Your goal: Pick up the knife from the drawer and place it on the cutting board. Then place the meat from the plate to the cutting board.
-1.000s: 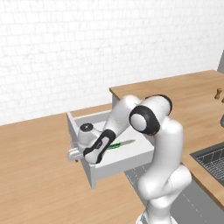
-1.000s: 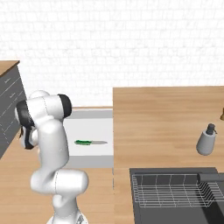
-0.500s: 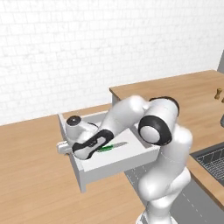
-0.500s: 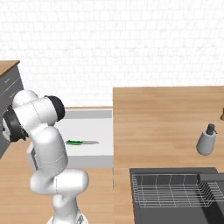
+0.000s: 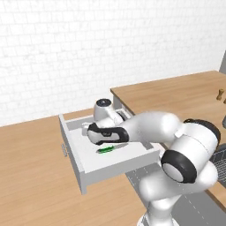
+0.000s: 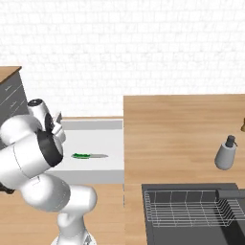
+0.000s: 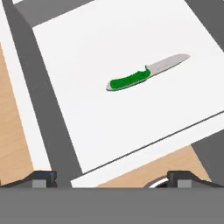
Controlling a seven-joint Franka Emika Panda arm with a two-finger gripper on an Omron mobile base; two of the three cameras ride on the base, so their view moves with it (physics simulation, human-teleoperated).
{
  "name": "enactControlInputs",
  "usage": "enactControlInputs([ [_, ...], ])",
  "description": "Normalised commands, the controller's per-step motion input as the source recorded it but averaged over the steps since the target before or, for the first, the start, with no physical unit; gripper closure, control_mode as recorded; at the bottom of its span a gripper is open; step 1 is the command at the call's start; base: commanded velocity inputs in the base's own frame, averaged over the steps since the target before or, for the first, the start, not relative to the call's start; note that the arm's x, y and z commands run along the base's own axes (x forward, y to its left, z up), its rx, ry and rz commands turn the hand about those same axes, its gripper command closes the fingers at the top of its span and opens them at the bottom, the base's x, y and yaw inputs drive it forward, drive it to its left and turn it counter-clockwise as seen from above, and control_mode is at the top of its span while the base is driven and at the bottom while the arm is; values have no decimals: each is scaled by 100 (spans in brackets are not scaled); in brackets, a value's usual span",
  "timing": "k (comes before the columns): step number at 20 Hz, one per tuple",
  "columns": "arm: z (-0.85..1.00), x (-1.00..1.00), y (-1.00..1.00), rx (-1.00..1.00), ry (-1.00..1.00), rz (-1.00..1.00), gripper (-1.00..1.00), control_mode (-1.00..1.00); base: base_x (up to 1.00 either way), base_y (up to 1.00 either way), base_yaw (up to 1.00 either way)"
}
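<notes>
The drawer [image 5: 75,152] stands pulled out, and its pale floor [image 6: 98,141] holds the knife [image 5: 106,149], which lies flat with its green handle to the left. My gripper [image 5: 88,130] hangs open above the drawer's rear left part, clear of the knife. In the hand view the knife [image 7: 146,73] lies ahead on the drawer floor [image 7: 109,43], well beyond my gripper [image 7: 113,178]. The fingertips [image 7: 43,177] stand wide apart with nothing between them. From the right, the knife [image 6: 89,155] rests mid-drawer beside my arm. The cutting board, the meat and the plate are out of view.
A wooden counter [image 5: 176,92] runs right of the drawer, with small shakers [image 5: 219,93] at its far end. A grey soap dispenser [image 6: 225,152] stands near a sink with a wire rack [image 6: 191,210]. Dark cabinet fronts [image 6: 9,93] stand at the left.
The arm has swung round, carrying the hand from the drawer's handle toward the drawer's rear left. The jaws stayed open. The knife has moved left with the drawer.
</notes>
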Motion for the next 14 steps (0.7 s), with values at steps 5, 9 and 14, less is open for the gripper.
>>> enactControlInputs([
  [5,-76,57,-100,4,8,-44,-100,-100,0,0,0],
  [9,-39,40,-51,0,19,-32,-100,-100,0,0,0],
  [14,-37,35,4,0,4,-11,-100,-100,0,0,0],
])
